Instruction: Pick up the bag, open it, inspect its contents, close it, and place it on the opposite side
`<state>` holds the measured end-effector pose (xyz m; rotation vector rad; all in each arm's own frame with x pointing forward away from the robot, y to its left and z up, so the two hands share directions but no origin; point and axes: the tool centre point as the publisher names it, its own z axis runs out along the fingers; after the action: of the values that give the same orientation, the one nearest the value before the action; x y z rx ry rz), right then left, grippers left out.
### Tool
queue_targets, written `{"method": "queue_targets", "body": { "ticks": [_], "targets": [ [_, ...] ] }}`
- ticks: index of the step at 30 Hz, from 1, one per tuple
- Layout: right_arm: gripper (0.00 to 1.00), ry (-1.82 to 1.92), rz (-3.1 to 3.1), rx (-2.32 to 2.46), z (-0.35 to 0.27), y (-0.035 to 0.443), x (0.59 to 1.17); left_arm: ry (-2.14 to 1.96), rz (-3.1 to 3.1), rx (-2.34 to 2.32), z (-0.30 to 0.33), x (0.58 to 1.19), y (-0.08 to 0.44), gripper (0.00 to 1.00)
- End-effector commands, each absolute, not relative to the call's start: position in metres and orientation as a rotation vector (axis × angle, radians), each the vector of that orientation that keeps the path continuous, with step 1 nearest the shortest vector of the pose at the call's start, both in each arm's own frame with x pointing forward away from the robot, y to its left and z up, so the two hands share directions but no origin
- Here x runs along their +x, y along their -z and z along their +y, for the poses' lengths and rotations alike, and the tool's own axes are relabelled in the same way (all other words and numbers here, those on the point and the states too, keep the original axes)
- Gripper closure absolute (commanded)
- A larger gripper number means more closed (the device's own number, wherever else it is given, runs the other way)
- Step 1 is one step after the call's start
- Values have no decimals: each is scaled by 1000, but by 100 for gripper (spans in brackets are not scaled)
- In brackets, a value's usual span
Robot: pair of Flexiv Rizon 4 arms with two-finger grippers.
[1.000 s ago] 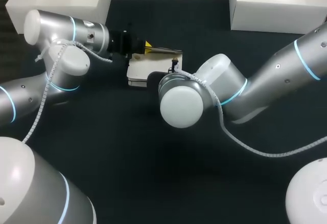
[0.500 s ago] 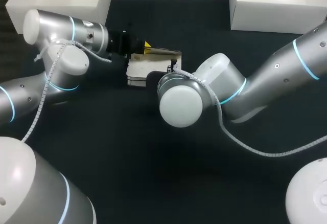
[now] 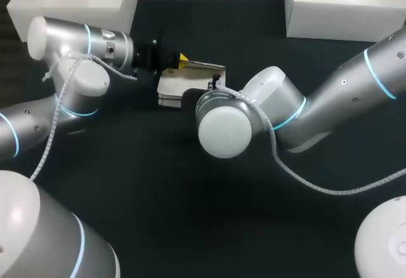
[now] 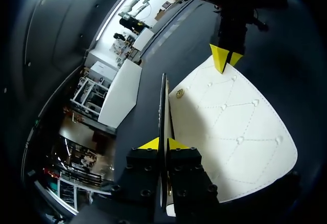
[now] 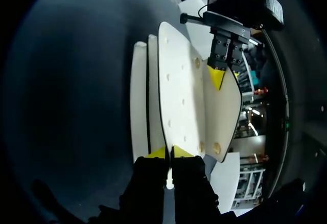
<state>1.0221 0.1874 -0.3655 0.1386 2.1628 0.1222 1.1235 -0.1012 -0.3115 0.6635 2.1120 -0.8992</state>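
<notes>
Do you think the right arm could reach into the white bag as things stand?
Probably not: the right tool is shut on one edge of the bag's body and the left tool clamps the raised flap; neither is free.

This is a robot lab, and I am at one of its test benches. The table (image 3: 190, 227) is laid in plain dark matting. Two grey jointed arms with lit blue rings come in over it: my left arm (image 3: 70, 68) from 9 o'clock and my right arm (image 3: 342, 94) from 3 o'clock. A white cable (image 3: 54, 119) is strung loosely along the left one. A white bin (image 3: 70, 2) stands at 11 o'clock and a second bin (image 3: 342, 18) at 1 o'clock. My yellow-tipped left gripper (image 4: 164, 143) and right gripper (image 5: 168, 152) each pinch one white bag (image 4: 230, 132).
</notes>
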Motion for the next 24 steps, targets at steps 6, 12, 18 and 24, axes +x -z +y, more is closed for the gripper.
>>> {"method": "queue_targets", "body": {
  "ticks": [6,12,18,24],
  "targets": [
    [100,-183,2029,110,184,369,1021,893,2048,693,-96,1115,317,100],
    [100,-183,2029,110,184,369,1021,865,2016,738,-95,1108,320,100],
    [100,-183,2029,110,184,369,1021,833,2013,757,-98,1101,327,100],
    [100,-183,2029,110,184,369,1021,833,2022,741,-98,1098,328,100]
  ]
}}
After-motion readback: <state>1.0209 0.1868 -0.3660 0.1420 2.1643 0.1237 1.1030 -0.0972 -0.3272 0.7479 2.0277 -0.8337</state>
